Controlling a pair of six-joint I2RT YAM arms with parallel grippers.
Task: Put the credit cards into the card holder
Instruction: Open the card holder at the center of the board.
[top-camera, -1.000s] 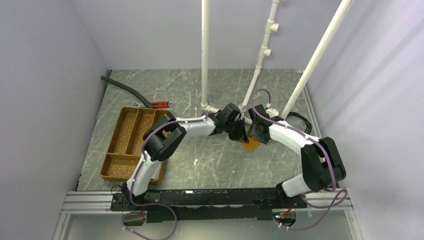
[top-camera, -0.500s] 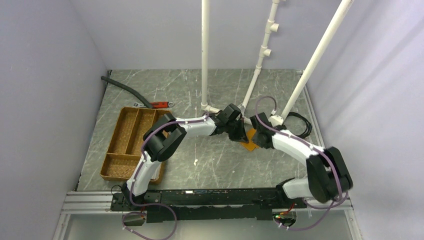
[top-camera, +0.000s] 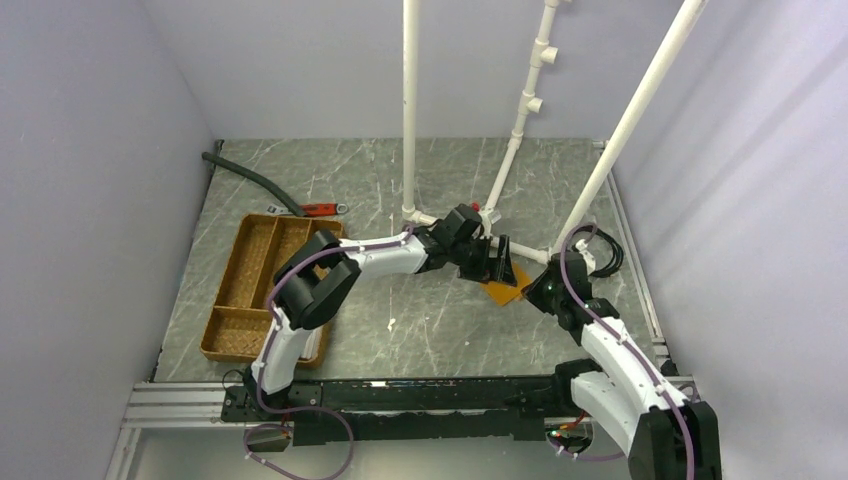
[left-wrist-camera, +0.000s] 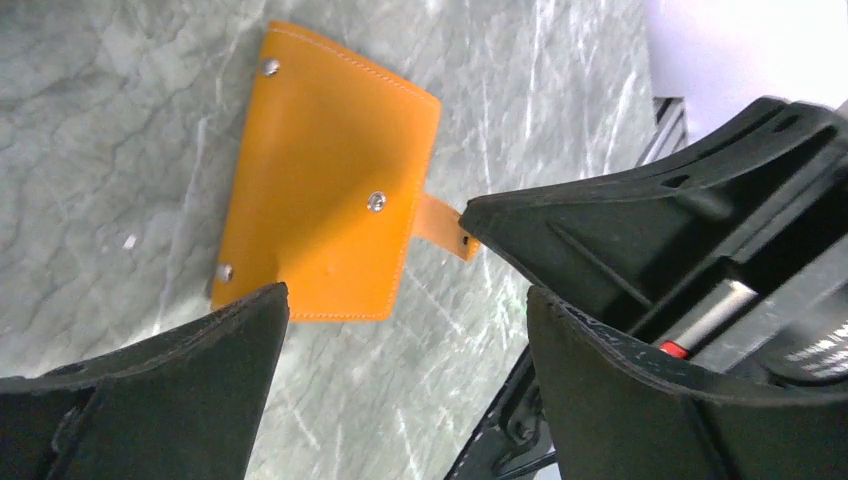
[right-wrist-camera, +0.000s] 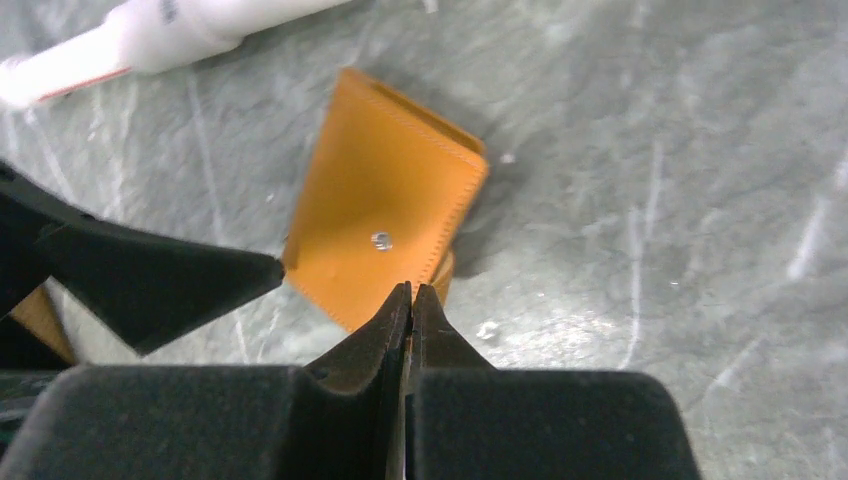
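Note:
The orange card holder (top-camera: 506, 291) lies flat on the marble table, snaps up, with its small strap tab sticking out at one side. Above its far-left end hovers my left gripper (top-camera: 497, 263), open. In the left wrist view the card holder (left-wrist-camera: 330, 195) lies beyond the open left gripper (left-wrist-camera: 400, 295), which holds nothing. My right gripper (top-camera: 533, 294) sits just right of the holder, shut. Seen from the right wrist, the right gripper (right-wrist-camera: 411, 289) is shut with its tip at the near edge of the card holder (right-wrist-camera: 390, 200). The credit cards are out of view.
A brown woven divided tray (top-camera: 228, 312) stands at the left. Behind it lie a red-handled tool (top-camera: 318, 209) and a black hose (top-camera: 250, 178). White pipe legs (top-camera: 410, 120) rise from the table just behind the grippers. A black cable (top-camera: 603, 250) coils at the right.
My left gripper has opened above the card holder. The right gripper has shut and its arm has pulled back toward the near right. The card holder stays on the table.

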